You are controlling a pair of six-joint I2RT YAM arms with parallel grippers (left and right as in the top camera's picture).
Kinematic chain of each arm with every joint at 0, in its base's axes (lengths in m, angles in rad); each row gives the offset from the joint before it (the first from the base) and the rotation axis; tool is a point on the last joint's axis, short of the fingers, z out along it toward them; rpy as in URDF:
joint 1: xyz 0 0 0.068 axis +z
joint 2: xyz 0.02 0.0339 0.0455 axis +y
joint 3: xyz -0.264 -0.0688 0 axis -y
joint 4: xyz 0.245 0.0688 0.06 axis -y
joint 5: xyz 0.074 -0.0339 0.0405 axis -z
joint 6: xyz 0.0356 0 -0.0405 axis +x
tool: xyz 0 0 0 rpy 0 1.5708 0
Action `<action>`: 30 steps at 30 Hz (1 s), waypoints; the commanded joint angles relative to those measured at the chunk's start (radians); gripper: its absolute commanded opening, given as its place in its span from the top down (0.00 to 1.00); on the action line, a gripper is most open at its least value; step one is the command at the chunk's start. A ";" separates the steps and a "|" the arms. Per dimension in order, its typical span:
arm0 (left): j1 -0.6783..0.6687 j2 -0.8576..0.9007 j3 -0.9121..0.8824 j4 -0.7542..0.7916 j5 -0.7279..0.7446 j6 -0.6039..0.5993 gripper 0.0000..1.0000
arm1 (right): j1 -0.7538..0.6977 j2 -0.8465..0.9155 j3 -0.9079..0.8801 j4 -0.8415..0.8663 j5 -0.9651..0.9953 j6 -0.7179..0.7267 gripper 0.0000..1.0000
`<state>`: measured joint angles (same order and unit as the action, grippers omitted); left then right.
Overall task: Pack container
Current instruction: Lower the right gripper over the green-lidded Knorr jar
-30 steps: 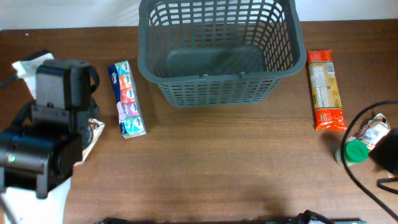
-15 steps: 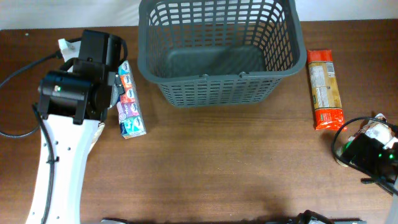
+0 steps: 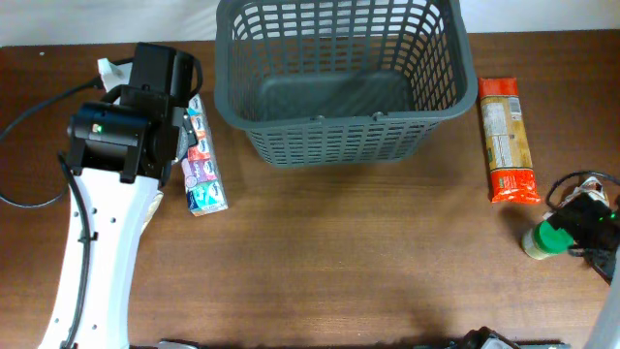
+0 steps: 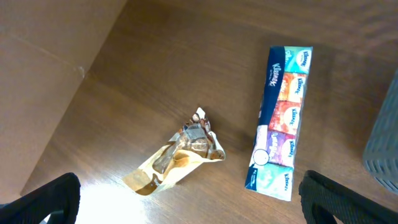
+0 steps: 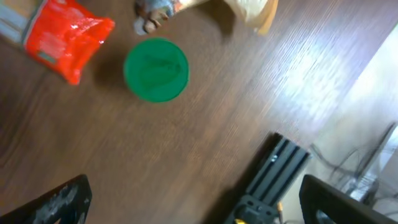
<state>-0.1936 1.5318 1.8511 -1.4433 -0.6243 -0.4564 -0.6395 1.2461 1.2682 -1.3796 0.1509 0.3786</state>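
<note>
The container [image 3: 339,118], a large dark grey lattice basket, stands at the back centre with nothing showing inside. My left gripper [image 4: 196,208] is open above the table, its fingers [image 4: 43,202] wide apart with nothing between them. Ahead of it lie a crumpled gold snack wrapper [image 4: 180,152] and a long tissue pack [image 4: 280,121] [image 3: 199,160]. My right gripper [image 5: 199,205] is open and empty too. It hovers near a green-lidded jar [image 5: 155,70] [image 3: 547,237] and the end of a red-orange packet [image 5: 65,34] [image 3: 507,139].
The left arm [image 3: 131,126] stretches from the front left corner up to the tissue pack. The right arm [image 3: 591,213] sits at the table's right edge beside the jar. Another wrapper [image 5: 205,7] lies past the jar. A black rail [image 5: 273,171] runs along the table edge.
The left arm has swung from the front left up and right to beside the tissue pack. The right arm has shifted slightly at the right edge, leaving the green lid uncovered.
</note>
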 commanded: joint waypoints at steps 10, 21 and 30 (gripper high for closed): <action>0.034 0.007 -0.002 -0.057 0.007 0.002 0.00 | -0.141 0.206 -0.087 0.148 -0.117 0.018 0.01; 0.034 0.007 -0.002 0.001 0.007 0.002 0.00 | -0.138 0.269 -0.087 0.293 -0.114 0.045 0.01; 0.034 0.007 -0.002 0.038 0.007 0.002 0.00 | -0.134 0.269 -0.087 0.262 -0.096 0.042 0.01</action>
<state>-0.1638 1.5318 1.8511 -1.4143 -0.6174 -0.4564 -0.7727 1.5101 1.1851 -1.1206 0.0395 0.4152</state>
